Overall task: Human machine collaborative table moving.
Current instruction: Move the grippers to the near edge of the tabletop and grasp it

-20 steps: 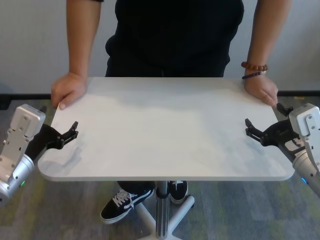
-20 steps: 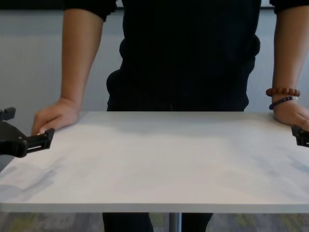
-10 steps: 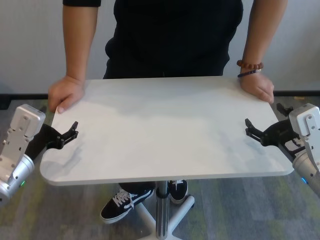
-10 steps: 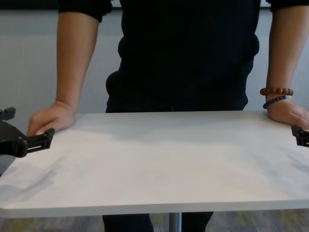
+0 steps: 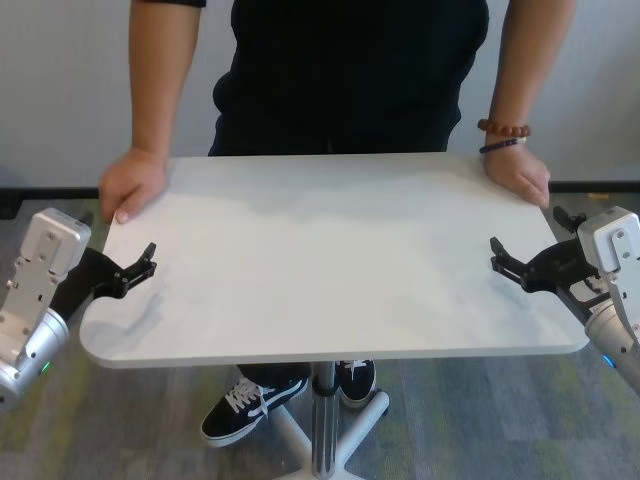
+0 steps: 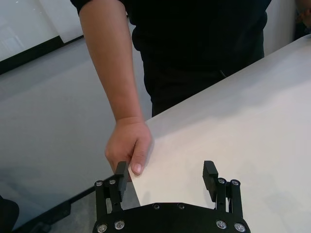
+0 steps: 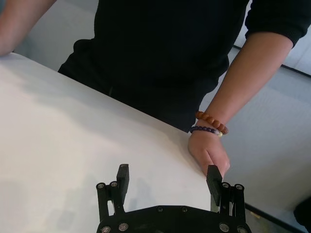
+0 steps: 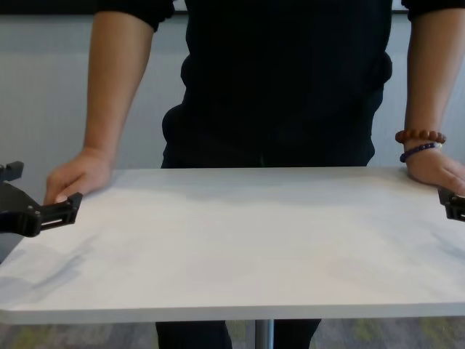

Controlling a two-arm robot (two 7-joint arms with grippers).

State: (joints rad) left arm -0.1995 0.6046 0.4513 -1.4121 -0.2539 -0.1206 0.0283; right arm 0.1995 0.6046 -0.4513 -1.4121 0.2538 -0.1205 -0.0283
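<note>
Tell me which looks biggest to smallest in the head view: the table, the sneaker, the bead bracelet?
1. The table, biggest by far.
2. The sneaker, though it sits farther away, under the table.
3. The bead bracelet, smallest.

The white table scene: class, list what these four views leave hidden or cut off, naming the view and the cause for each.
- Person in black shirt: head cut off by the top edge in the head and chest views.
- Grey pedestal pole: top hidden by the white matte rectangular tabletop; foot cut off below.
- Right gripper: mostly beyond the chest view's edge.
- Left gripper: partly cut off by the chest view's left edge.
</note>
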